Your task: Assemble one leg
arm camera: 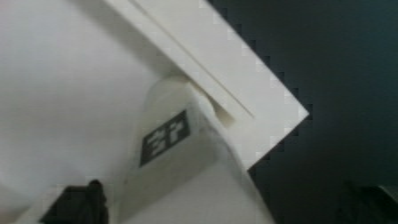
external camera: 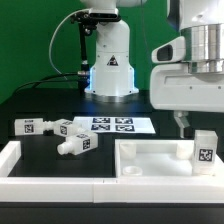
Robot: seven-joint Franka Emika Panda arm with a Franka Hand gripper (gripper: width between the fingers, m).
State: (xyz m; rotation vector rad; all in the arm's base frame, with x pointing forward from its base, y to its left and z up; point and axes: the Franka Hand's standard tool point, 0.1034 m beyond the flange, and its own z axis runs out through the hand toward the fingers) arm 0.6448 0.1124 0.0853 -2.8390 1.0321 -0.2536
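Observation:
One leg (external camera: pixel 205 152) stands upright at the corner of the large white slab (external camera: pixel 150 158) on the exterior view's right, with its tag facing the camera. My gripper (external camera: pixel 192 127) hangs just above it, and one dark finger (external camera: pixel 181 124) shows beside the leg's top. In the wrist view the leg (arm camera: pixel 178 140) with its tag rises from the slab (arm camera: pixel 71 90) between my fingertips (arm camera: pixel 71 205). My gripper (arm camera: pixel 222 210) is open, its jaws wide apart and clear of the leg. Three look-alike legs (external camera: pixel 30 126), (external camera: pixel 72 127), (external camera: pixel 76 146) lie on the table at the left.
The marker board (external camera: pixel 112 124) lies flat in the middle, in front of the robot base (external camera: pixel 110 65). A white raised rim (external camera: pixel 12 158) runs along the front left of the table. Black cables hang at the back left.

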